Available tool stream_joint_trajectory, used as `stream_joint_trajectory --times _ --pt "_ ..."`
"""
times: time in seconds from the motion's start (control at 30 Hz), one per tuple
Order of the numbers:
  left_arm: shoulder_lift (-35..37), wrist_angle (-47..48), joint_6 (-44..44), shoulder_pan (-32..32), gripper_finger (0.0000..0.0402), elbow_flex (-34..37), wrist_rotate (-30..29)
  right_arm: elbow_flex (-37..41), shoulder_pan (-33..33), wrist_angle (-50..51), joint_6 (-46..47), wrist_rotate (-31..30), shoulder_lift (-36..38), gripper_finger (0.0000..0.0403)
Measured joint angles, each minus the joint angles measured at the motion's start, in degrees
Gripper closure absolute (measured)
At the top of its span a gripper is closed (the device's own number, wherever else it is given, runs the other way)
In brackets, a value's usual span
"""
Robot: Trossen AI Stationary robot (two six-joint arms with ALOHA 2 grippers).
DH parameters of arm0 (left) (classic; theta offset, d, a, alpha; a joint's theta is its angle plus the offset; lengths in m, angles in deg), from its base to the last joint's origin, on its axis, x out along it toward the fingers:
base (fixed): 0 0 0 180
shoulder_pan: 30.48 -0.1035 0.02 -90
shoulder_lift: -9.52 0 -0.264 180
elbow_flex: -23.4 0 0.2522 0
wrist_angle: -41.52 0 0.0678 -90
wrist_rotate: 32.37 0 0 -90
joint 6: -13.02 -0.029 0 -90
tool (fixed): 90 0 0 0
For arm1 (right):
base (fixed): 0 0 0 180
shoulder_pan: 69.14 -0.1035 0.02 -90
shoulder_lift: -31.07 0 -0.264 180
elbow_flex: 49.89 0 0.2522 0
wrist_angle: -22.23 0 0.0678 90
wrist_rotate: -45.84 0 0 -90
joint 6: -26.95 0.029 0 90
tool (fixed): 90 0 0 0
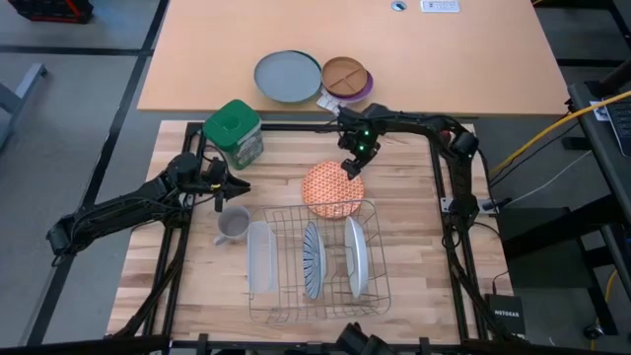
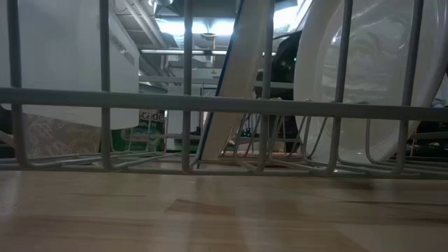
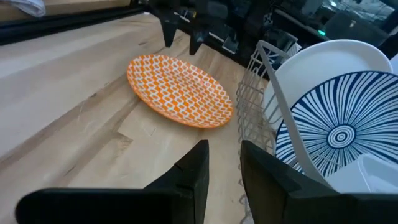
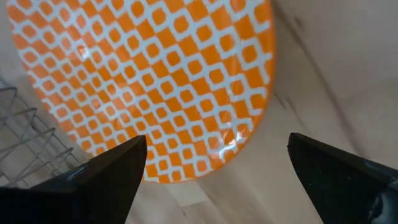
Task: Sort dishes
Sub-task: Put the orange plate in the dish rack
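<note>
Near the middle of the wooden table [image 1: 286, 168], just off the far edge of the wire rack [image 1: 317, 258], lies the orange plate [image 1: 332, 189], face up, its near rim just short of the rack's far rail. The right gripper [image 1: 352, 166] hangs directly above the plate's far rim with its two fingers spread wide and nothing between them; in its own wrist view the orange-and-white pattern fills the space between the two dark fingertips, and the fingers do not touch the plate. Inside the rack the striped plate [image 1: 313, 259] and the white plate [image 1: 356, 256] stand on edge side by side, the striped one toward the left, the white one toward the right. A clear plastic container [image 1: 260, 256] stands in the rack's left end. Just outside the rack's far left corner sits a grey mug [image 1: 233, 225]. The left gripper [image 1: 226, 184] waits above the table beyond the mug, toward the left edge, its fingers drawn close with a narrow gap and holding nothing. A green-lidded tub [image 1: 235, 131] stands at the far left corner of the table. On the separate lighter table [image 1: 444, 59] beyond lie a grey plate [image 1: 287, 76] and a brown divided plate [image 1: 345, 77], side by side.
</note>
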Motion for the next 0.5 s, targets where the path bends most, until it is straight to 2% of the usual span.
stream_joint_trajectory --times 0.5 --pt "0.0 -4.3 0.5 0.0 0.032 0.0 0.0 -0.1 -0.1 -0.2 1.2 4.3 -6.8 0.0011"
